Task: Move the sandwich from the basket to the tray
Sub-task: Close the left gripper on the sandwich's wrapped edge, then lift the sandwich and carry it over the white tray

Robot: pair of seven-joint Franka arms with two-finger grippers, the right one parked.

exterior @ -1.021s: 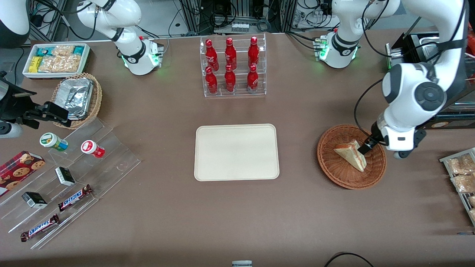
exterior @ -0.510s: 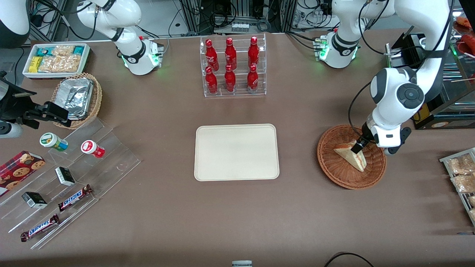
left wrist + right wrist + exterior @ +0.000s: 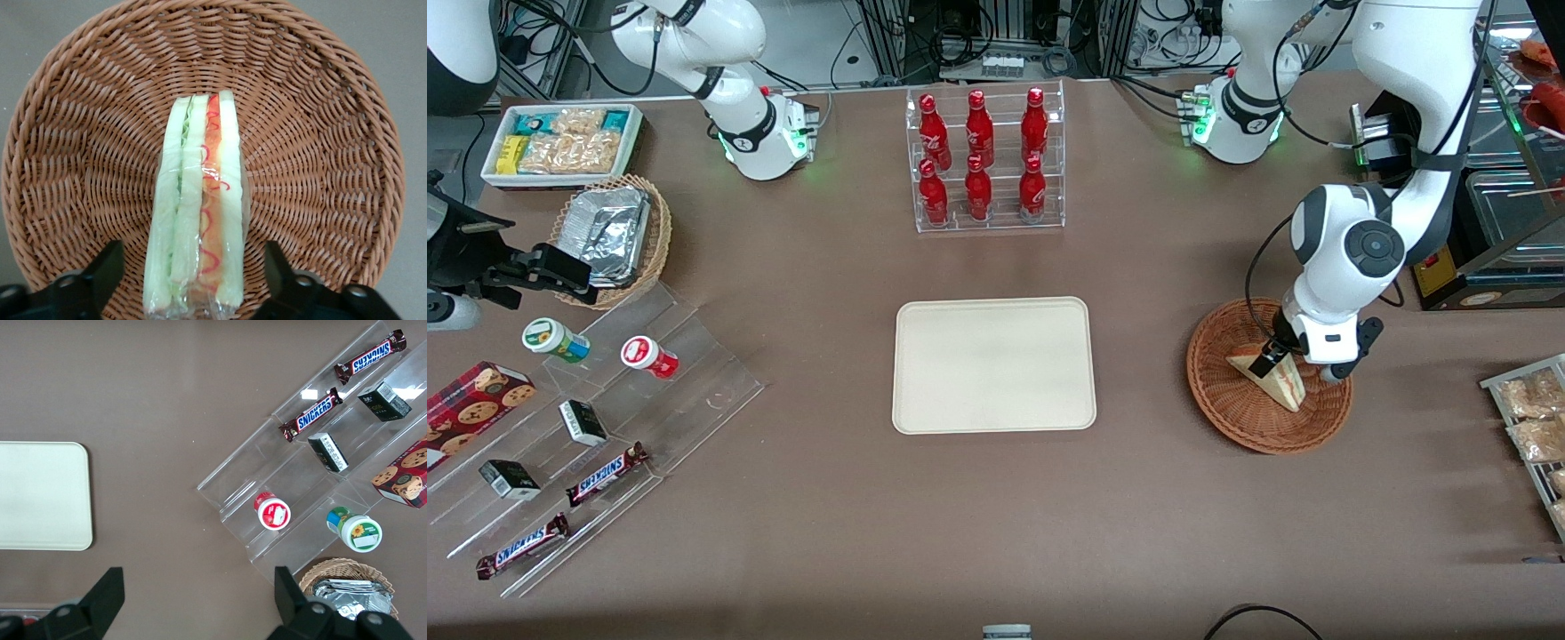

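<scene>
**Hand down over the sandwich, fingers spread on either side**

From the front you see the reddish-brown basket (image 3: 1268, 375) on the brown tabletop (image 3: 996, 516), toward the working arm's end. The sandwich (image 3: 1276, 380) lies inside it, a pale wedge resting on the weave, with one corner reaching toward the rim nearest the camera. The hand (image 3: 1267, 358) sits low over the part of the wedge farther from the camera; its dark fingers meet the bread's outline, though from this angle you probably cannot settle whether they touch it. The tray (image 3: 994, 364) lies flat in the middle of the tabletop, well apart from the basket, with nothing on it. A clear rack of red bottles (image 3: 983, 160) stands farther from the camera than the tray.

From the left wrist camera you look straight down into the basket (image 3: 320, 133). The sandwich (image 3: 200, 207) stands on edge in clear wrap, showing bread, green filling and a red squiggled layer along its cut face. The two dark fingertips (image 3: 100, 270) flank it, one on each side, spread wide, with bare wicker showing between each of them and the bread. The hand (image 3: 190, 273) is therefore not gripping anything.

From the right wrist camera you see a corner of the tray (image 3: 40, 497) and a stepped clear stand holding Snickers bars (image 3: 313, 413) and small jars.
</scene>
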